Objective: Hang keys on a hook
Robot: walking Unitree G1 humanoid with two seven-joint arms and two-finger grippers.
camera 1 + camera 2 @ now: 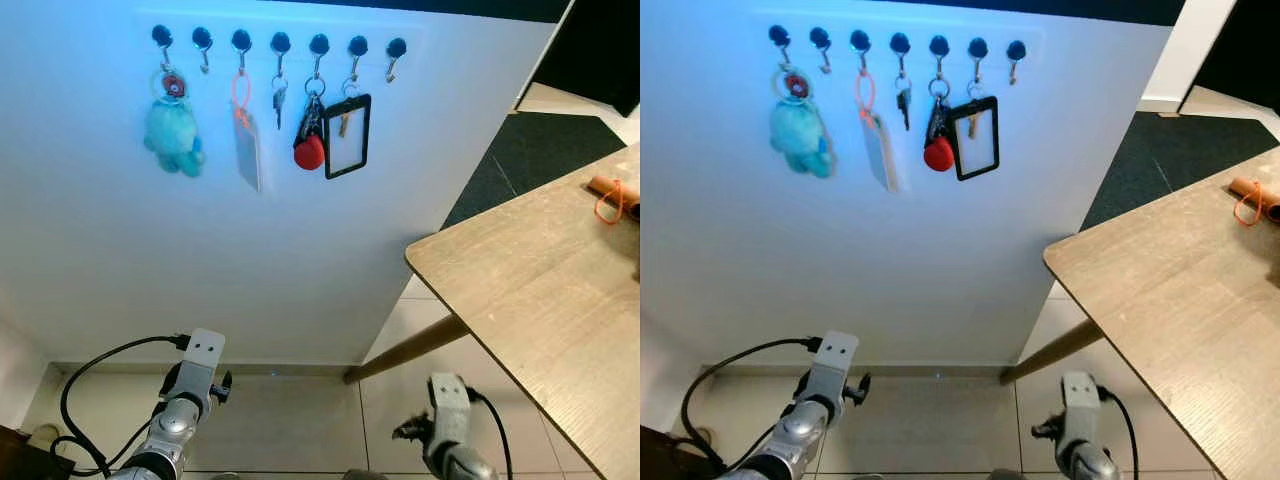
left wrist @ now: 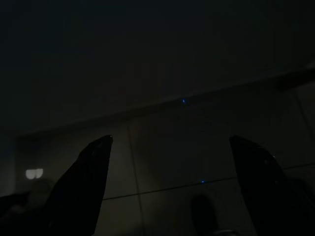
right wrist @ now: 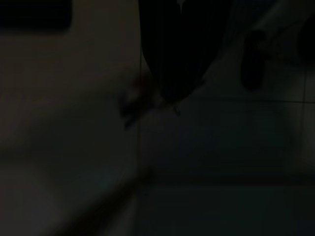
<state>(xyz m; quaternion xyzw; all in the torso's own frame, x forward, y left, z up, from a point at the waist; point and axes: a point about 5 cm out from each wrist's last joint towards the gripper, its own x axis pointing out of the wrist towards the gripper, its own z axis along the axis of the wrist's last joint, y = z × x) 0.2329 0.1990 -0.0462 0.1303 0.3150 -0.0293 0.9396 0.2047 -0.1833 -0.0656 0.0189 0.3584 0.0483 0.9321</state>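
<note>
The left hand (image 2: 170, 187) hangs with fingers spread, the right hand (image 3: 172, 93) closed, below seven round-headed metal hooks (image 1: 280, 43).

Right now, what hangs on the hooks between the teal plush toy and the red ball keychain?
In the left eye view, between the teal plush toy and red ball keychain: an empty hook, a white tag, a small key.

Matt wood-grain table (image 1: 520, 290), smooth white wall (image 1: 200, 260), plush teal toy (image 1: 173, 135), metal hooks (image 1: 280, 45).

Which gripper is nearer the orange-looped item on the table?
Right. The right gripper hangs low beside the table bearing the orange-looped item; the left gripper hangs farther off, under the hooks.
</note>
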